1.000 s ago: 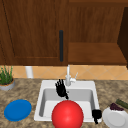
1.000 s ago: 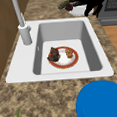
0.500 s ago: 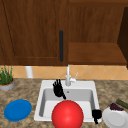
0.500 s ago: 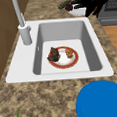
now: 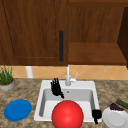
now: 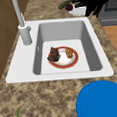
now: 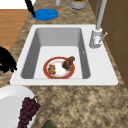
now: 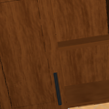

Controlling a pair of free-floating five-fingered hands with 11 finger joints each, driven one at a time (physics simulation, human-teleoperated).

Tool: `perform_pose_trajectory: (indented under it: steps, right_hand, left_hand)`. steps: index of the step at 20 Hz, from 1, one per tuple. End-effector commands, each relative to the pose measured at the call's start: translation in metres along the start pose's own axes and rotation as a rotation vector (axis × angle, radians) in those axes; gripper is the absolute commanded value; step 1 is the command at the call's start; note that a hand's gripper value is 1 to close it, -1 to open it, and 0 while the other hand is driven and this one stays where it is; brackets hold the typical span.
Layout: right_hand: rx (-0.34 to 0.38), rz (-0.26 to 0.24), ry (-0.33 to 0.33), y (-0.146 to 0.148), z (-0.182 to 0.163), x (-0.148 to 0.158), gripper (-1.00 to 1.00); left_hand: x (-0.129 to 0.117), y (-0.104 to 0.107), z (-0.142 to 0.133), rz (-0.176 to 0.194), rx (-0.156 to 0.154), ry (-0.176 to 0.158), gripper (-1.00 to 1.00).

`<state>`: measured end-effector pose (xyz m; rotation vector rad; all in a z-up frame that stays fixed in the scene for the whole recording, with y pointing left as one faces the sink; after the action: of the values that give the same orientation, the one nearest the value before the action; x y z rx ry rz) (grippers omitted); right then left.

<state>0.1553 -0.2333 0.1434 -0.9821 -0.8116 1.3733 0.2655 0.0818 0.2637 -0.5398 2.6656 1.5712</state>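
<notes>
Left hand (image 5: 56,87): above the sink (image 5: 41,100) near the tap (image 5: 68,77), fingers straight and spread, holding nothing. Right hand (image 5: 96,114): at the sink's front right corner beside the white plate (image 5: 113,119), fingers curled, holding nothing. Red-rimmed plate (image 6: 63,57) with food: on the sink floor. Blue plate (image 5: 17,110): on the table, left.
</notes>
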Motion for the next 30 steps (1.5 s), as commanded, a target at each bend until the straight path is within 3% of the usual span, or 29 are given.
perform_pose_trajectory:
  steps: [1, 3, 13, 18, 25, 30]
  right_hand:
    - [0.000, 0.000, 0.000, 0.000, 0.000, 0.000, 0.00]
    - [0.000, 0.000, 0.000, 0.000, 0.000, 0.000, 0.00]
    - [0.000, 0.000, 0.000, 0.000, 0.000, 0.000, 0.00]
    - [0.000, 0.000, 0.000, 0.000, 0.000, 0.000, 0.00]
    - [0.000, 0.000, 0.000, 0.000, 0.000, 0.000, 0.00]
    - [0.000, 0.000, 0.000, 0.000, 0.000, 0.000, 0.00]
  left_hand:
    - [-0.001, 0.006, -0.004, -0.025, 0.105, 0.082, -1.00]
    - [-0.001, 0.005, -0.003, -0.007, 0.111, 0.086, -1.00]
    - [-0.002, 0.009, -0.007, -0.016, 0.131, 0.091, -1.00]
    - [-0.010, 0.031, -0.012, -0.007, 0.106, 0.074, -1.00]
    - [-0.013, 0.047, -0.019, -0.010, 0.144, 0.105, -1.00]
    - [-0.010, 0.054, -0.022, -0.024, 0.150, 0.133, -1.00]
